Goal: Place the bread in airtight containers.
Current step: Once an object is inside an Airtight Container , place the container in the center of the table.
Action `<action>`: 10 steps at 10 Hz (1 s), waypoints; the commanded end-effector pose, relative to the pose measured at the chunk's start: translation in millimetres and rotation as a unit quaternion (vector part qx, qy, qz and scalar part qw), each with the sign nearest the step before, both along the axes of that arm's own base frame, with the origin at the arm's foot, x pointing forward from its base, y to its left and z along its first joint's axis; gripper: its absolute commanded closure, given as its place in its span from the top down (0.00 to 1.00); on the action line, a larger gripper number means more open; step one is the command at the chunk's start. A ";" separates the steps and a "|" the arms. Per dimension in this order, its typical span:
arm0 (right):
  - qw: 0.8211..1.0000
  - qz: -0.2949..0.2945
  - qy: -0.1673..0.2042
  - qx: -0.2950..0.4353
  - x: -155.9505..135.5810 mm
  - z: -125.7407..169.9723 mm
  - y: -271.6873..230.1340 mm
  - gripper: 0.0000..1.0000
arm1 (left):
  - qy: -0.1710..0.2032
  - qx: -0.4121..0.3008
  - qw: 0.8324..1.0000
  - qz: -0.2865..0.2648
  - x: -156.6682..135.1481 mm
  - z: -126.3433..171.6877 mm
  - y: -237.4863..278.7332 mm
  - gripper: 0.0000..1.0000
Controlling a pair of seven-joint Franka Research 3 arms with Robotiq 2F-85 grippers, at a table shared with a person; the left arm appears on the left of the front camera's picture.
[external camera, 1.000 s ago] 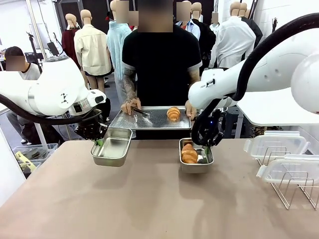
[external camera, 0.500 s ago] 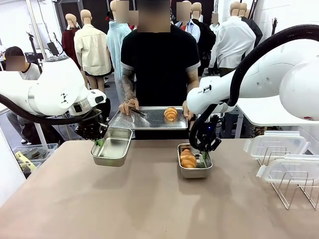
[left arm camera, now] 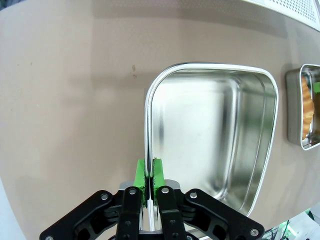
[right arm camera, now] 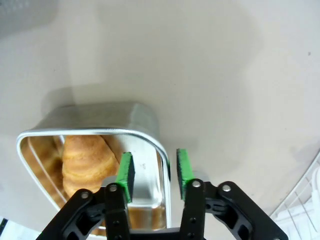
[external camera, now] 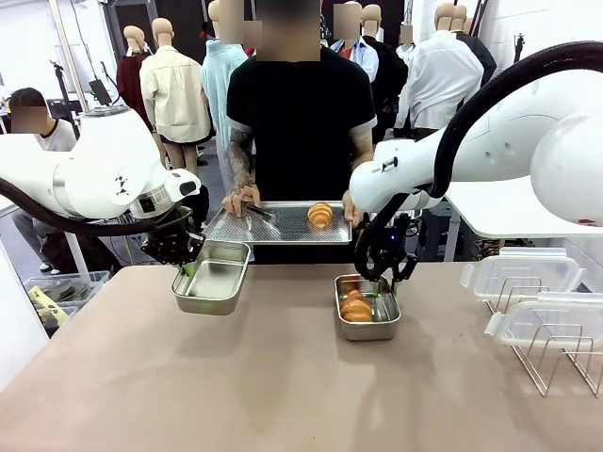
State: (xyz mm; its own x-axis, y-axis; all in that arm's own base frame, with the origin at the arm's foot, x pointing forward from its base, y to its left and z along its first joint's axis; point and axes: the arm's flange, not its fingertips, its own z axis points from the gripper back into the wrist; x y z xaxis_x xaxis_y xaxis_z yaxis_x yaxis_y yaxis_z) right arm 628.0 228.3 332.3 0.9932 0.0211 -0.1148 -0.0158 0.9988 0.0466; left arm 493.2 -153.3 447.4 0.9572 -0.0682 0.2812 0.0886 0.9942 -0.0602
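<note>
A brown tabletop (external camera: 283, 395) runs between the robot and a person (external camera: 301, 113) standing at its far side. The person holds a steel tray (external camera: 273, 227) just above the far edge, with tongs (external camera: 263, 211) in one hand. At the right, two clear lids (external camera: 523, 271) lie by a wire rack (external camera: 556, 363).

The left pincer (left arm camera: 149, 172) is pressed together on the rim of the empty tin (left arm camera: 215, 135), holding it at the far edge just below the tray's near rim. The other tin (external camera: 369, 330) sits on the tabletop near the middle with a croissant (external camera: 356, 306) lying in it. The right pincer (right arm camera: 152, 172) is spread, with its pads on either side of that tin's wall and apart from it, so it grips nothing. The second croissant (external camera: 320, 215) lies on the tray, well apart from the empty tin.

As I judge it, the task is half done and the step in hand is filling the empty tin. The next move calls for the left arm to hold that tin level and close under the tray while the person brings the second croissant over, most likely with the tongs. The tin can then go down on the tabletop. The right pincer should rise straight off the wall so as not to drag the other tin. Both lids are not yet fitted.
</note>
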 end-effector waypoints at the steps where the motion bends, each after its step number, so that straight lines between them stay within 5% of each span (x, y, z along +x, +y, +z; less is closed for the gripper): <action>1: 1.000 -0.010 -0.016 -0.015 -12.1 2.5 -0.6 1.00 | -0.005 0.008 1.000 -0.003 2.0 4.2 0.9 0.00; 5: 0.999 -0.007 -0.026 -0.026 -23.0 18.1 -0.9 1.00 | -0.005 0.008 1.000 -0.003 2.0 4.2 0.9 0.00; 10: 0.993 0.076 -0.074 -0.057 -112.4 94.5 -24.8 1.00 | -0.005 0.008 1.000 -0.003 2.0 4.2 0.9 0.00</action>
